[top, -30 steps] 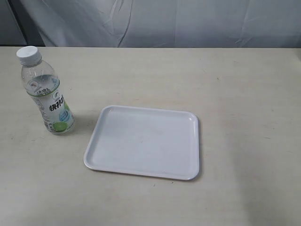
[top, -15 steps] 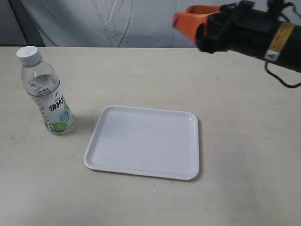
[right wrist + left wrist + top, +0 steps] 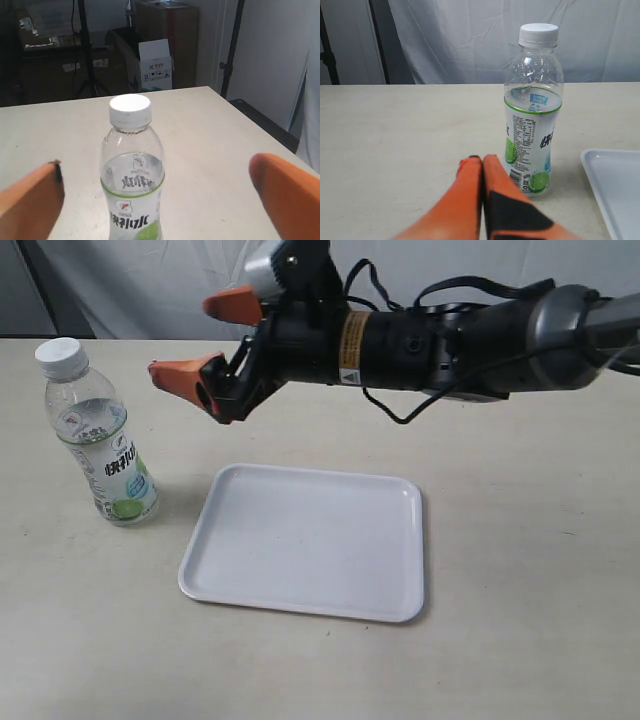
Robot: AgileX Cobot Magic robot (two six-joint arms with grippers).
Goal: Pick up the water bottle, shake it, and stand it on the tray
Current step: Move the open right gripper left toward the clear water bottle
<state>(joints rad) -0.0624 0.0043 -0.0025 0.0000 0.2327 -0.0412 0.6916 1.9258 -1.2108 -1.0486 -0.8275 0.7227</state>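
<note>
One bottle, two grippers: the right gripper [image 3: 185, 338] lines up on the water bottle [image 3: 97, 435].
On the table [image 3: 520, 570] the white tray [image 3: 310, 540] lies bare; the capped bottle stands upright just beside the tray's short edge, seemingly part-filled. Spread wide, the right gripper hangs beyond the tray's far corner on that side, bottle dead ahead; the left gripper [image 3: 481, 159], fingers pressed together, sits raised nearby.
</note>
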